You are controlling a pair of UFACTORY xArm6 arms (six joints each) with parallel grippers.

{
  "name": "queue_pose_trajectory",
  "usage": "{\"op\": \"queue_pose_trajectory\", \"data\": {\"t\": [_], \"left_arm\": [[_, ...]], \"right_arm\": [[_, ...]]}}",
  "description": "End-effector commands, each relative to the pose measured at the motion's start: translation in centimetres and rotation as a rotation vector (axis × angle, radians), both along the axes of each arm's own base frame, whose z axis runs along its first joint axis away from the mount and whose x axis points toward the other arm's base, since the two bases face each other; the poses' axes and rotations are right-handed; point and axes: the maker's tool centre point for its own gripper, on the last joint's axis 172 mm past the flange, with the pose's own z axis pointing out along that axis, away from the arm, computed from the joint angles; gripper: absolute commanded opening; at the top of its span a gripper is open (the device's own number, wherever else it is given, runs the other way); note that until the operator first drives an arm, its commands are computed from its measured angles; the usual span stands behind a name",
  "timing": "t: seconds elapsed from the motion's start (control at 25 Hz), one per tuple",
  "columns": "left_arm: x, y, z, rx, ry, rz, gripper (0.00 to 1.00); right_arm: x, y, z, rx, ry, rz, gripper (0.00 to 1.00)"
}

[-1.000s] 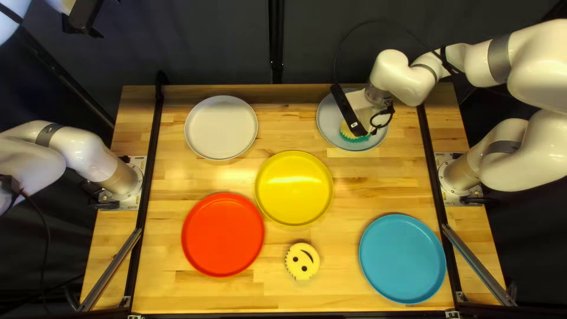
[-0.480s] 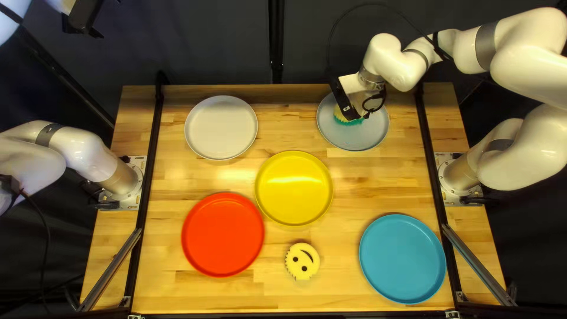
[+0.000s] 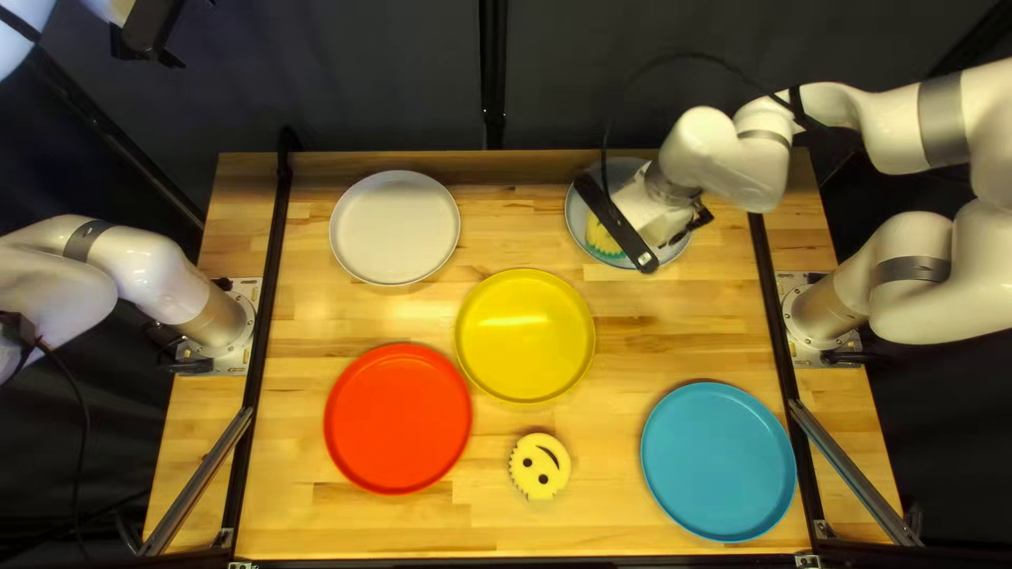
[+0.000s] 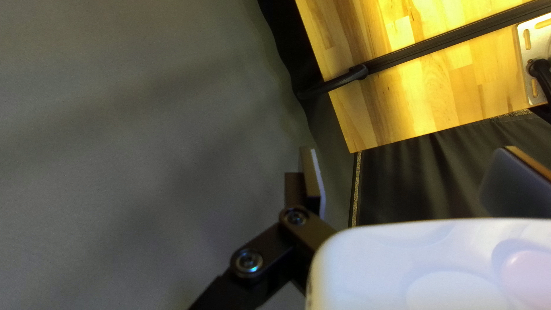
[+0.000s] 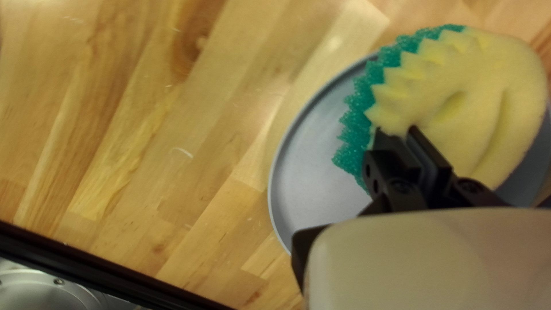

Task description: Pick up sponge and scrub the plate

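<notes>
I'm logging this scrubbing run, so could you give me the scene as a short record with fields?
Right gripper: shut on yellow-and-green sponge
Beneath that sponge: gray plate
Left gripper: open, nothing between its fingers
Other plates: white plate, yellow plate, red plate, blue plate
Spare sponge: yellow, with a face, between red and blue plates

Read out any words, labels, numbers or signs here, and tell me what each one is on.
No words or numbers can be read.
Black bar on my right arm: a small white mark, too small to read.
Yellow sponge near the table's near edge: a winking smiley face, not writing.
</notes>
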Motion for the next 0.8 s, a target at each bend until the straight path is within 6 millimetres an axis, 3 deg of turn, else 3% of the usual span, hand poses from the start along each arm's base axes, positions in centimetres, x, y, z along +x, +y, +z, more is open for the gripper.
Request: {"op": "queue_pose_trajectory", "data": {"t": [0.04, 0.28, 0.4, 0.48, 0.8], "left_arm": [[0.0, 0.0, 0.0, 0.000, 0.000, 0.000, 1.00], [0.0, 0.0, 0.0, 0.000, 0.000, 0.000, 1.00], [0.0, 0.0, 0.0, 0.000, 0.000, 0.000, 1.00], [0.0, 0.0, 0.0, 0.000, 0.000, 0.000, 1.00], [0.0, 0.0, 0.0, 0.000, 0.000, 0.000, 1.00]], "right_arm": [[0.0, 0.0, 0.0, 0.000, 0.000, 0.001, 0.00], [0.0, 0.0, 0.0, 0.000, 0.000, 0.001, 0.00], [0.6, -1.0, 1.0, -0.028, -0.007, -0.012, 0.00], [1.1, -0.3, 1.4, -0.047, -0.008, 0.010, 0.00], [2.5, 6.9, 1.5, -0.134, 0.061, 0.263, 0.00]]}}
